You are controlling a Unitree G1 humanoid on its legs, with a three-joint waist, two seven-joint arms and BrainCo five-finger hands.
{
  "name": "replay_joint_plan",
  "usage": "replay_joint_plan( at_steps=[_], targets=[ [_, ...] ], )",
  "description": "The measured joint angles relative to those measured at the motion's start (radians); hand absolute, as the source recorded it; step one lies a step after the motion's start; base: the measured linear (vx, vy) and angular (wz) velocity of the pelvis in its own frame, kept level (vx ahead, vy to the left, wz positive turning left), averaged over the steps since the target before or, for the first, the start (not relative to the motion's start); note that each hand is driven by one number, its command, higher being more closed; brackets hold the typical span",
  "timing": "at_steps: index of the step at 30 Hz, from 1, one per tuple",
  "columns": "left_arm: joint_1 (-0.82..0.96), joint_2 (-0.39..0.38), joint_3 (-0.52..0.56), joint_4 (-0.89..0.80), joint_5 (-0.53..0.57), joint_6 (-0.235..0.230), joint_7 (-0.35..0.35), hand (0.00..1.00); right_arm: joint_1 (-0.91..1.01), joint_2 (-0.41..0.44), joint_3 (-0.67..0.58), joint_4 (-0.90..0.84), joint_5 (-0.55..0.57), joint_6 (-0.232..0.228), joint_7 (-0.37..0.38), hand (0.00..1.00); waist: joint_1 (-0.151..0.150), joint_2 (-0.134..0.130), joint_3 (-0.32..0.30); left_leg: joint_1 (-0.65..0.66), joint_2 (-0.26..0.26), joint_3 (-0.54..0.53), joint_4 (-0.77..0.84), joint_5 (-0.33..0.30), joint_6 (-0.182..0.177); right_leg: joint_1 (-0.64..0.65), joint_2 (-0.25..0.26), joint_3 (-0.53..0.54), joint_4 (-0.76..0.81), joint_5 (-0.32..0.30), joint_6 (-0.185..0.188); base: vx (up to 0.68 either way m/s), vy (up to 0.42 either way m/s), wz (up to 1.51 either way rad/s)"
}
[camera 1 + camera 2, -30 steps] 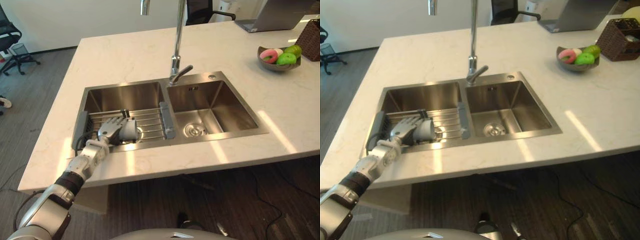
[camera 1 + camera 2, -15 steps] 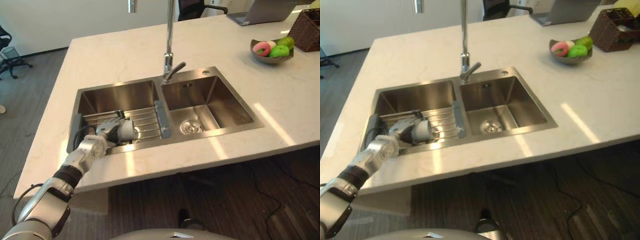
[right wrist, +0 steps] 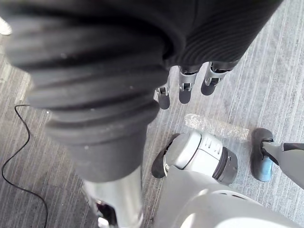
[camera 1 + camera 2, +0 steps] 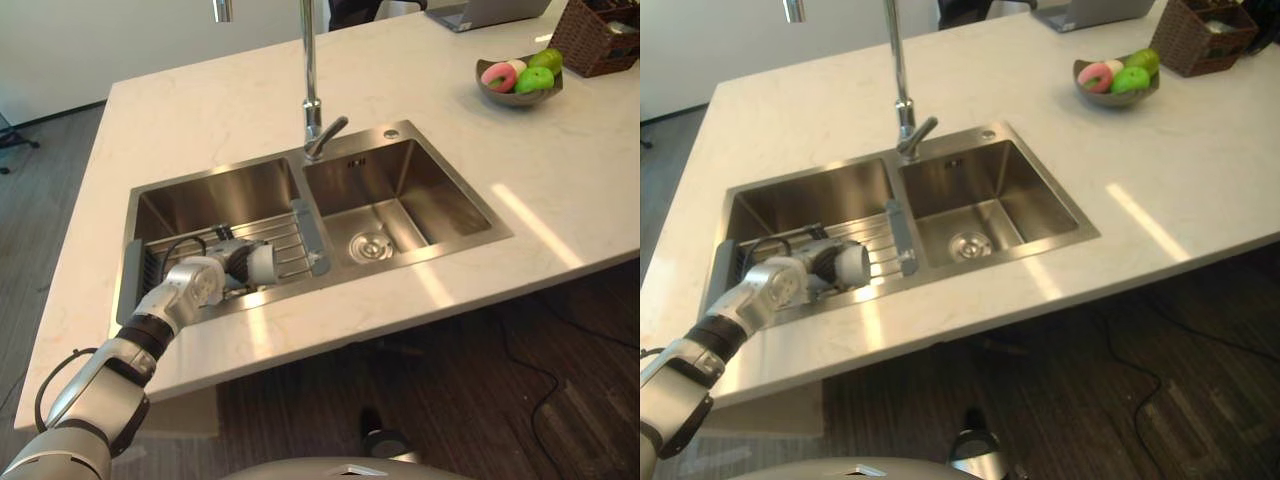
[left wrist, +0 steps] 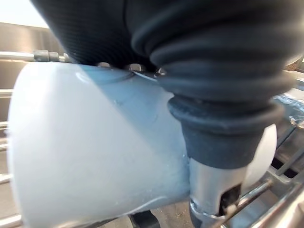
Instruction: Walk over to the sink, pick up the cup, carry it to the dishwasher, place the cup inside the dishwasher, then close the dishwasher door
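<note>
left hand (image 4: 218, 276) curled tighter round the cup (image 4: 262, 264), wrist rolled over; more cup showing past it

The left hand (image 5: 209, 142) lays its thumb across the side of the cup (image 5: 95, 152), while its fingers curl behind the cup, out of sight. In the left wrist view the cup's inside is hidden. Under the hand, the rack (image 4: 290, 245) is partly covered (a few bars peek out past the cup). Well beyond the hand, the faucet (image 4: 310, 70), the laptop (image 4: 485, 12) and the wicker basket (image 4: 600, 35) are cut off by the top edge. What fills the bowl (image 4: 518, 82) on the tabletop (image 4: 230, 120) is fruit, green and pink.
</note>
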Motion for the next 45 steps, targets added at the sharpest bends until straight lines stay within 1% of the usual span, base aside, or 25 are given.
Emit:
replay_joint_plan(
  at_steps=[3,5,10,12,13,15,16,18,19,21,24,25,26,28,29,31,32,34,36,37,38,39,41,44,45],
  targets=[
    [0.000,0.000,0.000,-0.002,-0.001,-0.004,0.006,1.00,0.000,0.001,0.000,0.000,0.000,-0.001,0.000,0.00,-0.001,0.007,0.003,0.000,0.005,0.001,0.002,-0.004,-0.001,0.000,0.006,0.001,0.000,-0.002,-0.002,0.00,0.000,0.00],
    [0.001,0.000,-0.001,-0.006,-0.001,-0.018,0.036,1.00,0.000,0.001,0.000,0.000,0.000,-0.002,-0.001,0.00,-0.001,0.011,0.006,0.001,0.009,0.001,0.003,-0.004,-0.001,-0.001,0.010,0.001,0.000,-0.003,-0.005,0.00,0.000,0.00],
    [0.022,0.001,-0.016,-0.016,0.002,-0.047,0.228,1.00,-0.002,0.000,0.000,-0.001,0.001,-0.008,-0.001,0.00,-0.003,0.027,0.022,-0.005,0.011,-0.001,0.008,-0.001,0.002,0.000,0.011,-0.004,0.000,-0.004,-0.008,0.00,0.000,0.00],
    [0.053,0.008,-0.003,-0.070,-0.006,-0.062,0.360,1.00,-0.002,0.001,0.001,-0.001,0.002,-0.014,-0.001,0.00,-0.002,0.033,0.035,-0.011,0.010,-0.003,0.012,0.002,0.001,-0.001,0.007,-0.008,0.000,-0.004,-0.007,0.00,0.006,0.05],
    [0.063,0.013,0.004,-0.096,-0.021,-0.062,0.389,1.00,-0.003,0.001,0.002,-0.001,0.003,-0.014,-0.001,0.00,-0.001,0.030,0.037,-0.016,0.009,-0.006,0.013,0.005,0.000,-0.004,0.006,-0.012,0.000,-0.004,-0.007,0.00,0.000,0.13],
    [0.122,0.018,0.074,-0.245,-0.135,-0.060,0.520,1.00,-0.001,0.004,0.002,0.001,0.029,-0.014,0.000,0.00,0.001,0.010,0.046,-0.036,-0.003,-0.033,0.013,0.029,-0.004,-0.008,-0.007,-0.035,0.001,-0.005,-0.008,0.00,-0.004,0.27],
    [0.137,0.017,0.103,-0.291,-0.170,-0.059,0.544,1.00,0.000,0.004,0.002,0.001,0.031,-0.014,0.001,0.00,0.005,0.007,0.047,-0.040,-0.006,-0.040,0.011,0.035,-0.004,-0.007,-0.010,-0.041,0.001,-0.004,-0.008,0.01,-0.009,0.35],
    [0.185,-0.031,0.279,-0.446,-0.365,-0.054,0.637,1.00,0.003,-0.001,0.001,0.001,0.037,-0.015,0.006,0.00,0.033,0.003,0.046,-0.041,-0.017,-0.080,0.009,0.055,0.006,0.010,-0.022,-0.089,0.008,-0.004,-0.009,0.02,-0.009,0.36],
    [0.191,-0.049,0.327,-0.478,-0.412,-0.053,0.651,1.00,0.002,-0.001,0.000,0.001,0.037,-0.015,0.007,0.00,0.042,0.002,0.045,-0.040,-0.021,-0.091,0.008,0.063,0.009,0.017,-0.026,-0.104,0.008,-0.003,-0.009,0.00,-0.015,0.47],
    [0.221,-0.118,0.480,-0.618,-0.632,-0.059,0.666,1.00,0.001,0.000,-0.010,0.001,0.031,-0.017,0.021,0.00,0.085,-0.004,0.035,-0.052,-0.042,-0.144,0.013,0.085,0.023,0.041,-0.045,-0.152,0.008,-0.004,-0.009,-0.07,-0.008,0.59],
    [0.272,-0.179,0.535,-0.747,-0.773,-0.072,0.644,1.00,0.001,0.003,-0.038,0.001,0.018,-0.015,0.033,0.00,0.136,-0.015,0.012,-0.088,-0.065,-0.201,0.030,0.096,0.037,0.044,-0.070,-0.201,0.008,-0.007,-0.005,-0.08,0.026,0.69],
    [0.308,-0.198,0.543,-0.789,-0.852,-0.078,0.622,1.00,0.000,0.001,-0.040,0.000,-0.002,-0.015,0.049,0.00,0.171,-0.022,0.009,-0.096,-0.073,-0.230,0.031,0.100,0.042,0.056,-0.079,-0.230,0.008,-0.004,-0.001,-0.12,0.036,0.72],
    [0.322,-0.201,0.547,-0.799,-0.889,-0.078,0.615,1.00,0.000,0.001,-0.041,0.000,-0.017,-0.015,0.051,0.00,0.180,-0.026,0.007,-0.098,-0.075,-0.243,0.030,0.100,0.042,0.060,-0.081,-0.241,0.009,-0.004,0.000,-0.16,0.059,0.71],
    [0.380,-0.217,0.585,-0.840,-1.046,-0.075,0.574,1.00,-0.001,0.010,-0.067,0.001,-0.055,-0.015,0.063,0.00,0.214,-0.048,-0.010,-0.112,-0.085,-0.280,0.027,0.098,0.048,0.065,-0.098,-0.281,0.019,-0.017,0.009,-0.14,0.063,0.53],
    [0.392,-0.227,0.598,-0.849,-1.086,-0.073,0.561,1.00,-0.001,0.011,-0.073,0.000,-0.065,-0.015,0.067,0.00,0.221,-0.050,-0.012,-0.115,-0.086,-0.290,0.029,0.093,0.058,0.059,-0.105,-0.288,0.043,-0.027,0.013,-0.15,0.074,0.53],
    [0.432,-0.243,0.640,-0.868,-1.166,-0.064,0.538,1.00,0.001,0.015,-0.079,0.000,-0.102,-0.015,0.076,0.00,0.231,-0.066,-0.020,-0.131,-0.100,-0.325,0.031,0.079,0.081,0.035,-0.139,-0.311,0.140,-0.067,0.027,-0.15,0.079,0.51],
    [0.459,-0.244,0.669,-0.869,-1.206,-0.061,0.532,1.00,0.010,0.022,-0.080,0.001,-0.128,-0.013,0.085,0.00,0.242,-0.084,-0.036,-0.141,-0.115,-0.346,0.035,0.076,0.087,0.017,-0.169,-0.317,0.195,-0.090,0.034,-0.12,0.077,0.50],
    [0.488,-0.244,0.722,-0.871,-1.244,-0.062,0.532,1.00,0.023,0.036,-0.088,0.001,-0.142,-0.010,0.088,0.00,0.250,-0.097,-0.052,-0.160,-0.140,-0.385,0.035,0.086,0.103,-0.013,-0.197,-0.270,0.268,-0.123,0.053,-0.09,0.055,0.71],
    [0.497,-0.242,0.755,-0.868,-1.281,-0.076,0.522,1.00,0.053,0.054,-0.111,0.002,-0.167,-0.002,0.091,0.00,0.241,-0.131,-0.070,-0.197,-0.191,-0.493,0.041,0.108,0.113,-0.029,-0.186,-0.054,0.341,-0.227,0.023,-0.03,-0.004,1.41],
    [0.498,-0.242,0.756,-0.866,-1.285,-0.086,0.514,1.00,0.061,0.054,-0.117,0.003,-0.166,-0.002,0.092,0.00,0.241,-0.134,-0.072,-0.211,-0.202,-0.524,0.049,0.113,0.112,-0.028,-0.175,-0.010,0.346,-0.251,0.023,0.01,-0.063,1.67],
    [0.499,-0.242,0.760,-0.866,-1.285,-0.102,0.509,1.00,0.074,0.054,-0.125,0.006,-0.166,-0.002,0.092,0.00,0.243,-0.136,-0.073,-0.240,-0.218,-0.573,0.066,0.118,0.109,-0.024,-0.153,0.044,0.345,-0.278,0.040,0.02,-0.134,1.56],
    [0.502,-0.241,0.781,-0.865,-1.272,-0.104,0.511,1.00,0.086,0.051,-0.126,0.005,-0.164,-0.005,0.092,0.00,0.247,-0.142,-0.077,-0.263,-0.220,-0.605,0.087,0.123,0.102,-0.012,-0.135,0.048,0.343,-0.294,0.043,0.02,-0.121,1.40],
    [0.523,-0.230,0.825,-0.864,-1.223,-0.104,0.523,1.00,0.071,0.045,-0.117,0.004,-0.169,-0.016,0.093,0.00,0.271,-0.132,-0.071,-0.289,-0.215,-0.628,0.129,0.113,0.093,-0.002,-0.120,0.015,0.343,-0.302,0.047,0.00,-0.118,0.73],
    [0.586,-0.223,0.845,-0.864,-1.203,-0.112,0.525,1.00,0.025,0.034,-0.096,-0.005,-0.177,-0.025,0.097,0.00,0.307,-0.130,-0.070,-0.289,-0.198,-0.636,0.141,0.122,0.068,0.002,-0.101,-0.002,0.380,-0.325,0.032,0.02,-0.110,0.32],
    [0.612,-0.223,0.826,-0.864,-1.192,-0.112,0.516,1.00,0.001,0.032,-0.094,-0.005,-0.177,-0.034,0.107,0.00,0.306,-0.133,-0.070,-0.293,-0.196,-0.630,0.136,0.138,0.060,0.003,-0.097,-0.006,0.406,-0.351,0.018,0.02,-0.107,0.58]
  ],
)
